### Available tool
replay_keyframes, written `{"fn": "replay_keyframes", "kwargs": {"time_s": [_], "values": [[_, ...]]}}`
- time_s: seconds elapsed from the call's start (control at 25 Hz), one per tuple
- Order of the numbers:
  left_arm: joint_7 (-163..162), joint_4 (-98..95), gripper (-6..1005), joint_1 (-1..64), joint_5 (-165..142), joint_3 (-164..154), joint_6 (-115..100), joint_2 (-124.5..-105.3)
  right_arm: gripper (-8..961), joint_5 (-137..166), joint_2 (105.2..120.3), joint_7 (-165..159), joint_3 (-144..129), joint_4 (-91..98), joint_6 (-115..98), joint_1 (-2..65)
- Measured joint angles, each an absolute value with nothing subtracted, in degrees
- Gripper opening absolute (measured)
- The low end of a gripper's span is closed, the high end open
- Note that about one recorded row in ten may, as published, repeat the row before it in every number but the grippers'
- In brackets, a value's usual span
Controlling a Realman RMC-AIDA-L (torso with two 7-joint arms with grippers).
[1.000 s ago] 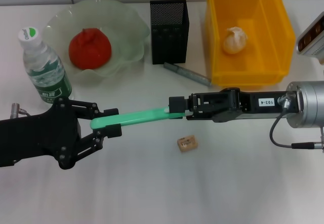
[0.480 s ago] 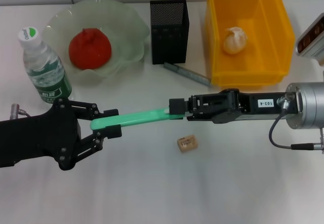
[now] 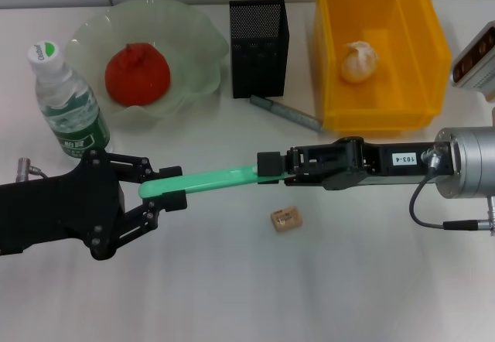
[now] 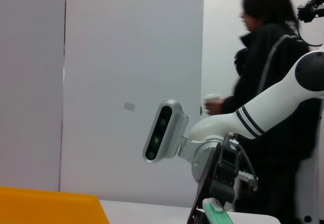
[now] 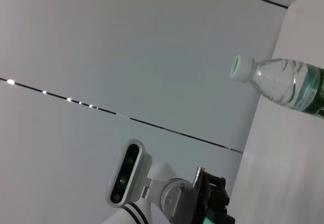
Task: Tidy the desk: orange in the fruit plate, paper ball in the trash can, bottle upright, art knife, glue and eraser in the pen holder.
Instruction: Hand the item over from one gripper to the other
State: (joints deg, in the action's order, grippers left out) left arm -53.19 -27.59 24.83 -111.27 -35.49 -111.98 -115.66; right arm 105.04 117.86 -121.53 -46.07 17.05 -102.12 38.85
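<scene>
The trash can [image 3: 383,48], at the far right of the bench [image 3: 232,280], already has the paper ball [image 3: 360,61] lying inside it, so that part looks done. The fruit plate [image 3: 197,67], far left, holds the orange [image 3: 137,73] in its middle: also done. The bottle [image 3: 68,100] stands upright near the plate with its cap on, and that step seems finished as well.

The pen holder [image 3: 259,46], between plate and trash can, is what remains to be filled; I cannot tell whether anything is in it yet.

A long green tool [image 3: 207,180], probably the art knife, is held above the middle of the bench at one end. The left gripper [image 3: 166,187] pinches one end between its fingers, and the right gripper [image 3: 271,164] is still partly open around the other. This looks like a hand-over between the arms, not yet finished.

A grey stick-shaped item [image 3: 285,112], perhaps the glue, lies on the bench touching or just beside the foot of the pen holder and the trash can. The eraser [image 3: 285,218] lies alone on the bench, below the right gripper. By my reckoning, three small items are left.
</scene>
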Motion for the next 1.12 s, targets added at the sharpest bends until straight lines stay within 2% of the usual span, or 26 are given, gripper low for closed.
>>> {"fn": "replay_keyframes", "kwargs": {"time_s": [1.12], "values": [[-52.13, -27.79, 227, 24.54, -111.27, -35.68, -112.32, -115.66, 360, 105.04, 118.03, -121.37, -45.86, 17.05, -102.52, 38.68]]}}
